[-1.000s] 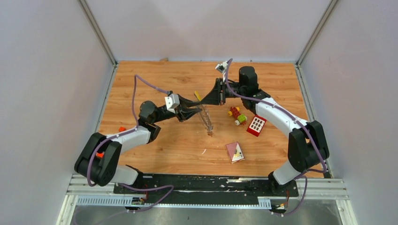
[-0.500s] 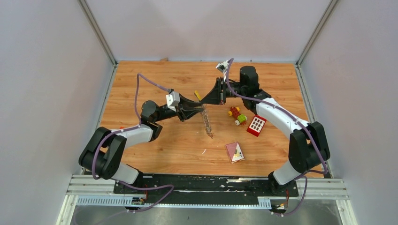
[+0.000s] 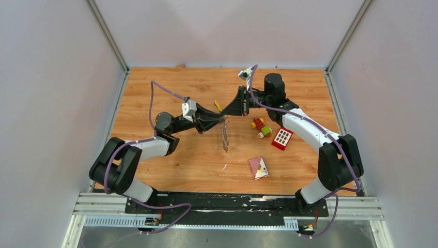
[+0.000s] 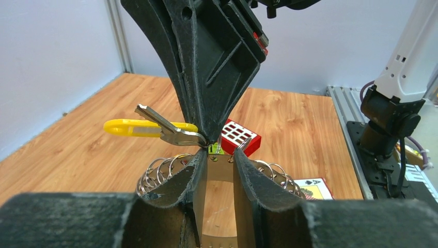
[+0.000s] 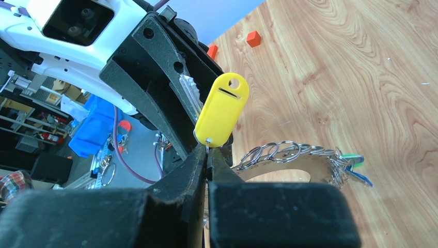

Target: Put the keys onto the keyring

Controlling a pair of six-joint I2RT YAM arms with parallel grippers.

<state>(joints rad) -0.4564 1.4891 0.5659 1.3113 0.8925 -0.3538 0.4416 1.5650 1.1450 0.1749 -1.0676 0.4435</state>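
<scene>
The keyring point(image 3: 224, 135), a brown hoop strung with many small wire rings point(image 4: 160, 170), hangs in the air over the middle of the table. My left gripper point(image 4: 220, 155) is shut across the hoop's band, one finger on each edge. My right gripper point(image 5: 207, 150) is shut on the small ring of a silver key point(image 4: 173, 133) with a yellow tag point(image 5: 222, 109), right above the left fingertips. The two grippers meet tip to tip point(image 3: 221, 116). A blue and a green key point(image 5: 355, 166) hang at the hoop's far end.
A yellow-red-green toy point(image 3: 261, 127), a red block with white buttons point(image 3: 282, 138) and a playing card point(image 3: 259, 168) lie on the table to the right of the grippers. Two small orange cubes point(image 5: 252, 39) sit near the left wall.
My left jaws have narrowed onto the hoop's band. The left wrist has shifted slightly towards the right gripper, and the hoop's hanging end has swung a little left. The right arm has stayed still.
</scene>
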